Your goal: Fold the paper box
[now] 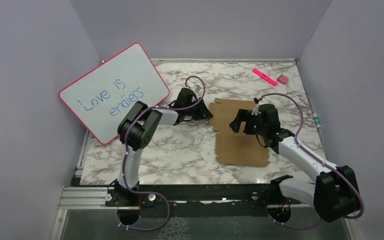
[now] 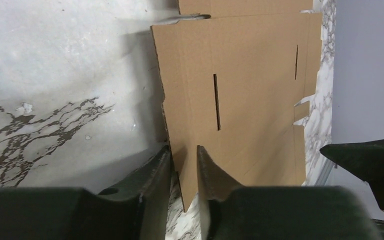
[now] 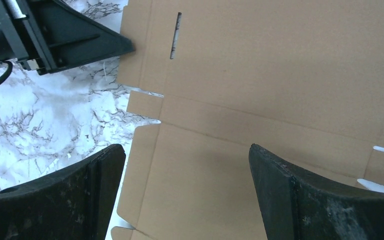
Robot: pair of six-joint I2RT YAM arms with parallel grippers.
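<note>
While the paper box point(image 1: 240, 142) lies as an unfolded brown sheet flat on the marble counter point(image 1: 180, 145), between the two arms, we see the left pincer point(image 2: 182, 150) at the sheet's far left edge. Its fingers point(image 2: 160, 167) stand close together with a corner of the cardboard between them; we cannot tell whether they press it. The right pincer point(image 3: 187, 150) hangs over the middle of the sheet, spread wide and holding nothing. Narrow slots are cut in the far panel, and small tabs show along its side. A pink-framed whiteboard point(image 1: 114, 92) with blue writing sits at the counter's far left, apart from the sheet. A pink marker point(image 1: 265, 76) and a small pink block point(image 1: 282, 79) lie near the far right corner.
</note>
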